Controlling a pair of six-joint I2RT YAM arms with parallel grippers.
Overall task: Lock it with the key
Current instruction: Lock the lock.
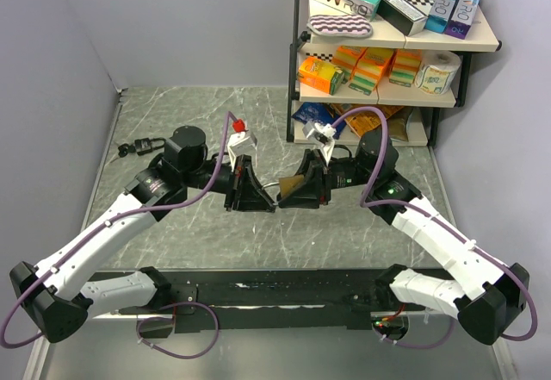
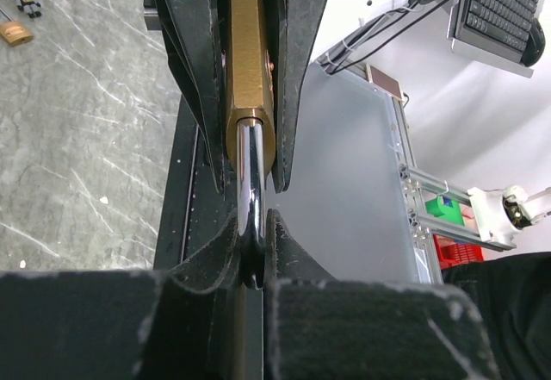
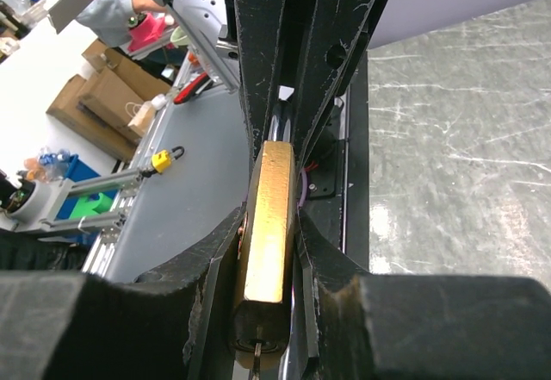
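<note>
The padlock (image 3: 271, 190) hangs in the air between the two arms, its long axis running straight from one set of fingers to the other. The shackle (image 2: 250, 173) points toward the left side and the brass body toward the right. The left gripper (image 2: 250, 242) is clenched on the bend of the shackle; the right gripper (image 3: 269, 225) is clamped on the body's flat faces, with the keyway end lying back toward its own palm.

Whether a key sits in that keyway I cannot tell — only a thin dark sliver shows there. A small cluster (image 1: 142, 146) (probably keys and a second lock) lies well out beyond the left fingers, nearer the right arm. Any pressing home of the shackle would, I judge, have to run along the shared axis.
</note>
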